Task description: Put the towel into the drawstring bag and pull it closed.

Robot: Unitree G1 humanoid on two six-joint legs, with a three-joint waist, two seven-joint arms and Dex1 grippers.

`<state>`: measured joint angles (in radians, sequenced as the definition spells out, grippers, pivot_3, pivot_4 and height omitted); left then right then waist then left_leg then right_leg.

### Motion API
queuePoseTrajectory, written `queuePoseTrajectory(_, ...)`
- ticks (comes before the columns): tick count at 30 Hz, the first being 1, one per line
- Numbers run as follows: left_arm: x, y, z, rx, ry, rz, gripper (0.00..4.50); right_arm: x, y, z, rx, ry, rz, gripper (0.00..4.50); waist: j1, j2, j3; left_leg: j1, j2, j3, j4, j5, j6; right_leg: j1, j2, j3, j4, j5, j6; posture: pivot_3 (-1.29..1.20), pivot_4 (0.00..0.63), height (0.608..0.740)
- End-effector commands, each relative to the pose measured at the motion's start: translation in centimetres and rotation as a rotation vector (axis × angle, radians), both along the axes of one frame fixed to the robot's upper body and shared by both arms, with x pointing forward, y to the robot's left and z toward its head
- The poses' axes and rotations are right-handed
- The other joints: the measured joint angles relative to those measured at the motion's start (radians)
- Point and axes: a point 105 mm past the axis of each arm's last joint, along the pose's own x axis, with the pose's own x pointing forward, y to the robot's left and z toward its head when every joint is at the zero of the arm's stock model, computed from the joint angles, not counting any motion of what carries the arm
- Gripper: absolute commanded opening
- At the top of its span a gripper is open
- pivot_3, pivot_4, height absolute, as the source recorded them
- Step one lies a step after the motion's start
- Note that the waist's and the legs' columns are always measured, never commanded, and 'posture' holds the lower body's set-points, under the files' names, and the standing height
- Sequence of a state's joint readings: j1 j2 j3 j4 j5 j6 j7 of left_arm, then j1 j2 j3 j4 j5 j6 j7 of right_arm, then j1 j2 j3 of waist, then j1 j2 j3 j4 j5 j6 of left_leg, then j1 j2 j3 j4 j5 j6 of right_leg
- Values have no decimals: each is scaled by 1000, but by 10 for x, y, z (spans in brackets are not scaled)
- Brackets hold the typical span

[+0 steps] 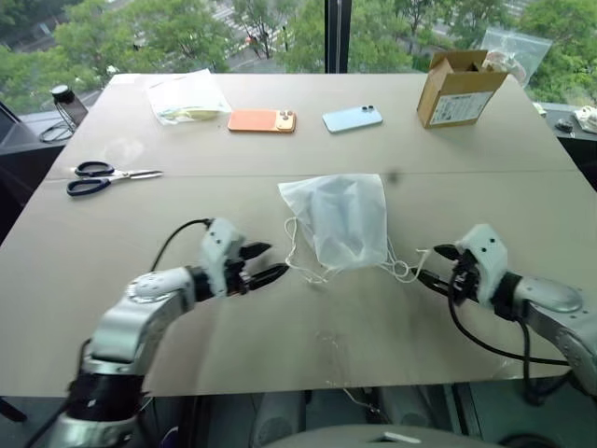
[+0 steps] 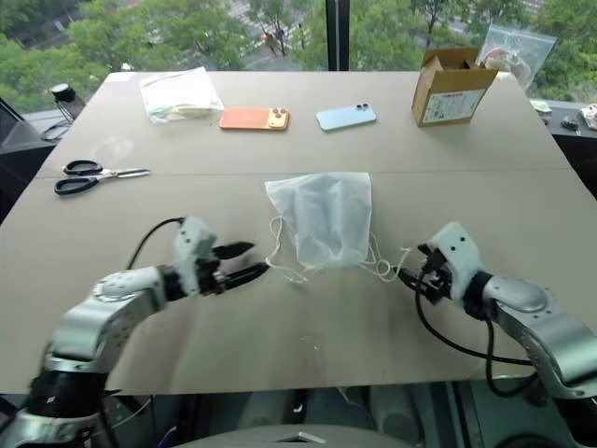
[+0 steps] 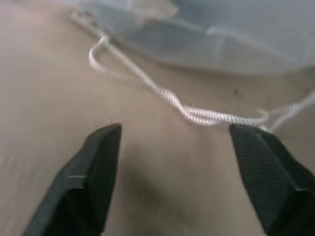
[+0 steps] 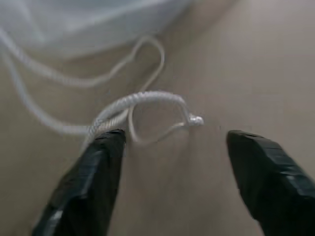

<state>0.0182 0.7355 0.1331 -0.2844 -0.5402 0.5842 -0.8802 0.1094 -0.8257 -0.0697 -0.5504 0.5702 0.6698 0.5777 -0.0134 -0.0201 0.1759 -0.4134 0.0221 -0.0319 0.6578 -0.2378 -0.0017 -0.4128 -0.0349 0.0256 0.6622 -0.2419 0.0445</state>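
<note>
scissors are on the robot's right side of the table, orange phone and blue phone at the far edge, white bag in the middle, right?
One thing is off: the scissors lie on the robot's left side, as the left eye view shows. The orange phone and blue phone do lie toward the far edge, with the drawstring bag in the middle.

The cardboard box (image 1: 459,89) bears a white label, but its print cannot be read.

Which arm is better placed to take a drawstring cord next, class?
Probably the right. The right gripper has a cord loop lying between its open jaws; the left gripper's cord lies just beyond its open jaws.
</note>
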Motion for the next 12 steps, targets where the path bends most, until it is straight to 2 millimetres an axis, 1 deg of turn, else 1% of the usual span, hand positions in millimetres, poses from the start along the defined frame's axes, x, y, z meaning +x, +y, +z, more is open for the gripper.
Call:
queuePoseTrajectory(1, -29, 6, 11, -15, 12, -82, 4470, -32, -5, 11, -22, 29, 106, 4500, 1, 0, 0, 0, 0, 0, 0, 0, 0, 0, 0, 0, 0, 0, 0, 0, 150, 740)
queuePoseTrajectory(3, -41, 12, 10, -10, 39, -85, 4470, -48, -8, 11, -8, 66, 126, 4500, 4, -1, -1, 1, 0, 0, 0, 0, 0, 2, 0, 0, -1, 0, 0, 0, 150, 740)
queuePoseTrajectory(4, -44, 15, 11, -2, 36, -80, 4470, -52, -9, 14, 3, 59, 130, 4500, 4, -1, 0, 2, 0, 0, 0, 0, 0, 2, 0, -1, -1, -1, 0, 0, 150, 740)
queuePoseTrajectory(5, -45, 18, 13, -2, 23, -64, 4470, -52, -12, 18, 7, 30, 116, 4500, 4, -1, -1, 1, 0, -1, 0, 0, 0, 2, 0, -1, -1, -3, -2, 0, 150, 740)
queuePoseTrajectory(6, -45, 20, 16, -12, 8, -43, 4470, -50, -15, 22, 11, -13, 94, 4500, 4, -1, -1, 3, 1, 0, 0, 0, 0, 3, 0, -1, 0, -5, 0, 0, 150, 740)
queuePoseTrajectory(8, -42, 26, 21, -13, -32, 5, 4470, -43, -25, 31, 1, -129, 27, 4500, 4, -1, -1, 7, 1, 0, 1, 0, 0, 6, 0, -1, 0, -5, 0, 0, 150, 740)
queuePoseTrajectory(11, -36, 31, 25, -26, -91, 86, 4470, -37, -36, 33, -14, -218, -53, 4500, 3, -1, -1, 16, 3, 1, 1, 0, 0, 14, 0, 0, 0, -6, 0, 0, 150, 740)
queuePoseTrajectory(12, -35, 31, 26, -31, -110, 107, 4470, -35, -38, 31, -22, -232, -67, 4500, 3, -1, -1, 16, 4, 1, 1, 0, 0, 14, 0, 0, -1, -6, 0, 0, 150, 740)
